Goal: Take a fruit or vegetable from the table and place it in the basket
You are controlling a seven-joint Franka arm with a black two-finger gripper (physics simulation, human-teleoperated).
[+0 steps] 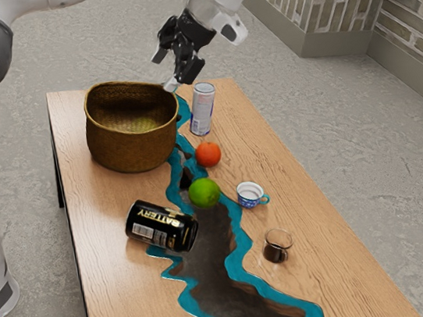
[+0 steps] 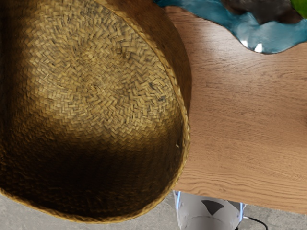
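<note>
My gripper (image 1: 165,70) hangs above the table, by the rim of the woven basket on the exterior view's right side. Its two fingertips stand apart with nothing between them. In the wrist view the basket (image 2: 184,129) is seen from above, its woven bottom bare where light falls and dark along one side. The same basket (image 1: 135,147) stands upright at the table's far end in the exterior view. An orange-red fruit (image 1: 208,154) and a green lime (image 1: 204,192) lie on the table outside it. Part of the green fruit (image 2: 301,6) shows at the wrist view's corner.
A white can (image 1: 202,109) stands beside the basket. A black can (image 1: 161,226) lies on its side near the lime. Farther along are a blue-and-white cup (image 1: 249,195) and a small glass cup of dark liquid (image 1: 277,248). A teal-edged dark band (image 1: 212,273) runs along the wooden table (image 1: 337,267).
</note>
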